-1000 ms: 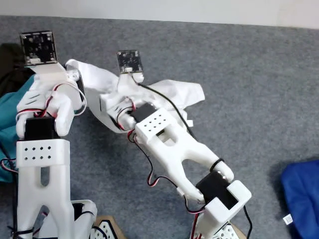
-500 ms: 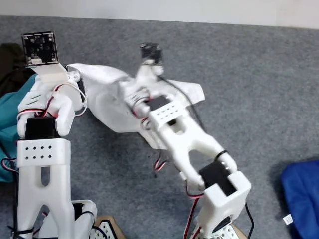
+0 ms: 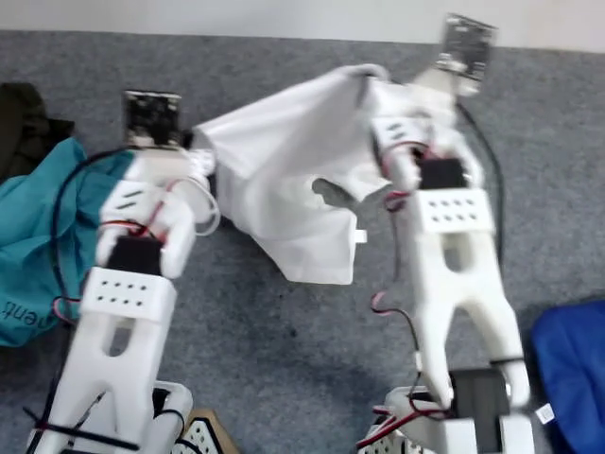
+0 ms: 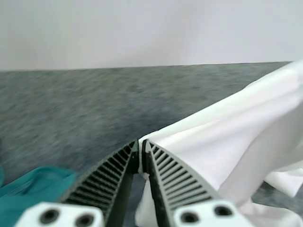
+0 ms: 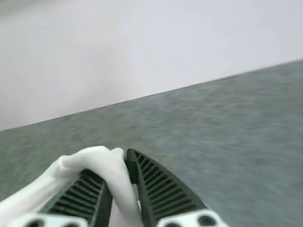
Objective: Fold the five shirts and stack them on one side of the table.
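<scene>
Two corners of the white shirt (image 3: 284, 189), hanging over the table (image 3: 284, 369) at twelve o'clock, are clamped in our left gripper (image 4: 141, 152) and right gripper (image 5: 125, 163); we judge it mid-spread, needing a flat lay-down next.

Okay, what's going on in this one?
The two arms hold one white shirt up between them over the table. The left gripper is shut on one edge and the right gripper on another, so the cloth hangs spread out. A teal shirt lies bunched at the left, a blue shirt at the right edge.
</scene>
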Tool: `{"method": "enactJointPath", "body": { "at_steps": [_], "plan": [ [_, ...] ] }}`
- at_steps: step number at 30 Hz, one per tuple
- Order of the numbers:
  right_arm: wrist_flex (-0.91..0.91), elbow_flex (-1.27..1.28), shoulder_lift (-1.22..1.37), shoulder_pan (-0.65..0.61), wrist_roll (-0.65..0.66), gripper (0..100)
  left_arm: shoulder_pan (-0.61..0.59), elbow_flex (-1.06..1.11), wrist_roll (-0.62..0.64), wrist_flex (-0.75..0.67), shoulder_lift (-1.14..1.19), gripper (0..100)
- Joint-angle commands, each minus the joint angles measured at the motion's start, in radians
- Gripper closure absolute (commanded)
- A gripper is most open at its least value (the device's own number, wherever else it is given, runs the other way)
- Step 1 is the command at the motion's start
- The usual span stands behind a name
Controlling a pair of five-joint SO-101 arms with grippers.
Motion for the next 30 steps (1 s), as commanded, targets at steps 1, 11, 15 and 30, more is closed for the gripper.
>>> {"method": "enactJointPath", "body": {
  "at_steps": [1,11,15,30],
  "plan": [
    [0.018,0.012,-0.176,0.219,0.009,99.2,0.021,0.039,0.008,-0.040,-0.025,99],
    [0.013,0.035,-0.286,0.535,0.006,99.2,0.107,0.045,0.008,-0.044,-0.025,99],
    [0.016,0.045,-0.286,0.558,0.006,99.2,0.107,0.045,0.008,-0.046,-0.025,99],
    [0.160,0.163,-0.298,0.440,0.044,99.2,0.257,-0.375,0.279,0.226,0.377,72]
  ]
}}
